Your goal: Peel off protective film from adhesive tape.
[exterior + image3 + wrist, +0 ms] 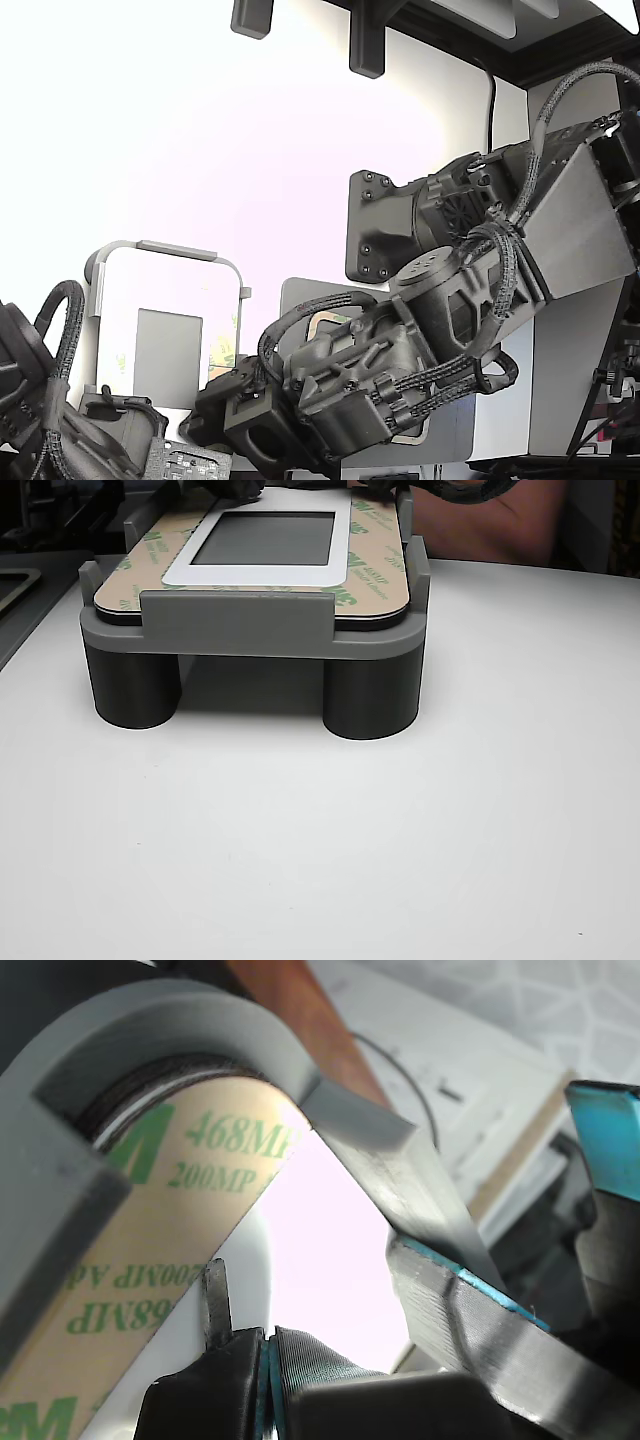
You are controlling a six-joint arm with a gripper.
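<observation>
The protective film (190, 1190) is a pale cream strip with green "468MP 200MP" print, lying on the part in the grey fixture (200, 1020). In the other view the film (375, 555) borders a white frame with a dark grey window (262, 538). In the exterior view it shows as a pale edge (224, 345) on the fixture. My gripper (268, 1365) sits right beside the film's edge, its teal-padded fingers pressed together. I cannot see anything between them. In the exterior view the gripper (240, 405) is low at the fixture's near corner.
The fixture (240, 625) stands on round grey legs on a white table (320, 860). A second teal-padded dark tool (600, 1150) is close by. A reddish-brown form (480, 520) is behind the fixture. A dark arm (40, 400) sits at the exterior view's lower left.
</observation>
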